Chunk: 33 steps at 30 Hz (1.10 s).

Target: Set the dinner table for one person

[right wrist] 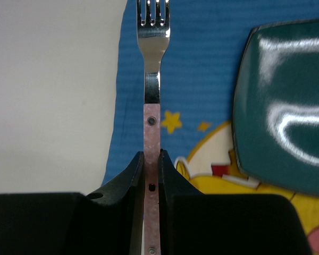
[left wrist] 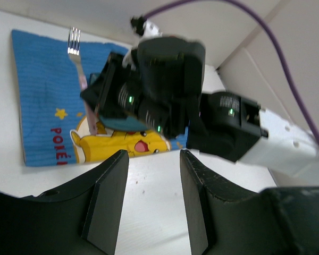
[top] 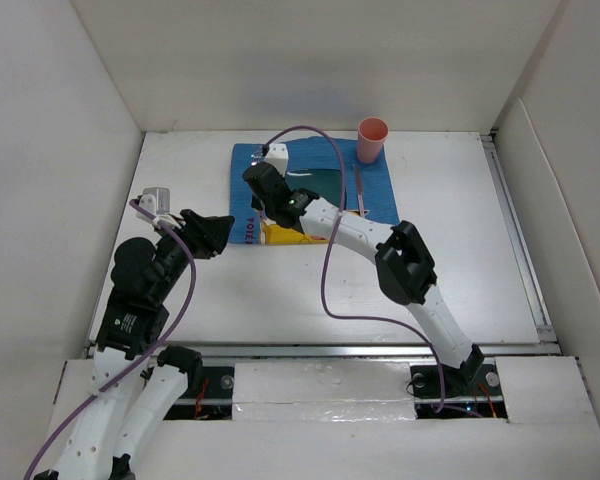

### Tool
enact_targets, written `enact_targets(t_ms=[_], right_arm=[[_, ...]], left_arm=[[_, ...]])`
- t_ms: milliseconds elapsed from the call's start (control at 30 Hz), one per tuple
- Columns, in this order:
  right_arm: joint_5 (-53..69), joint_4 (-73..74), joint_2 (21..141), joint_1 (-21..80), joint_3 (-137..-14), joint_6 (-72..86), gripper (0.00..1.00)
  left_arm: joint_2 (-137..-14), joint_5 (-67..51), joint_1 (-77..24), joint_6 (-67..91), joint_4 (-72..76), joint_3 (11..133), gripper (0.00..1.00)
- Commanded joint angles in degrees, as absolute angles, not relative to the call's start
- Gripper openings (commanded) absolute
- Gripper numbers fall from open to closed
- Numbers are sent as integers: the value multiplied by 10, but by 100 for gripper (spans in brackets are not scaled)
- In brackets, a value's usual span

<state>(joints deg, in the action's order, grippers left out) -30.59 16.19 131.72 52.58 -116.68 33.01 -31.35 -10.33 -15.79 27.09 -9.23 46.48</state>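
The large, flat, plain white dinner table (top: 460,250) fills the floor of a white-walled enclosure, with a metal rail along its right edge and both arm bases at its near edge. On the left, the left gripper (left wrist: 154,156) hovers over bare tabletop with its two black fingers partly open and nothing between them. It points toward the near left corner of the blue cloth placemat with a yellow cartoon print (top: 375,185), just short of it.

The placemat lies at the far middle of the table. Over its left strip the right gripper (right wrist: 151,156) has its fingers pressed tight on the speckled pink handle of a silver-tined metal fork (right wrist: 152,48). The fork runs along the mat's left edge with its tines pointing away from the robot. It hangs clear above the cloth.

Just right of the fork, a glossy dark green plate with rounded corners (right wrist: 287,106) sits on the middle of the placemat, partly covering the cartoon. Further right, a slim pink-handled utensil (top: 360,190) lies lengthwise on the mat's right part; its kind is too small to tell. At the mat's far right corner stands an upright salmon-pink plastic cup (top: 372,140).
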Motion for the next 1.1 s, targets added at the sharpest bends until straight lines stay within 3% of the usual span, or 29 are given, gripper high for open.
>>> enact_targets(t_ms=[0,233,633,833,1000,1067], right_arm=[[-283,180,1368,512,-1248,359,0],[-235,215,1464,475,-1370,378,0],[-217,181,1460,475,-1287,395,1],[-208,159,1449,469,-1252,408,32],[-207,122,1361,475,-1207,396,55],[-203,102,1319,475,-1175,388,66]], left_arm=[[-308,-117,-163,268,-49,451,40],[-318,-113,-163,259,-46,441,40],[-328,-115,-163,258,-47,445,40],[-330,-113,-163,257,-48,445,40],[-331,-94,-163,251,-57,447,41],[-331,-87,-163,251,-62,447,49]])
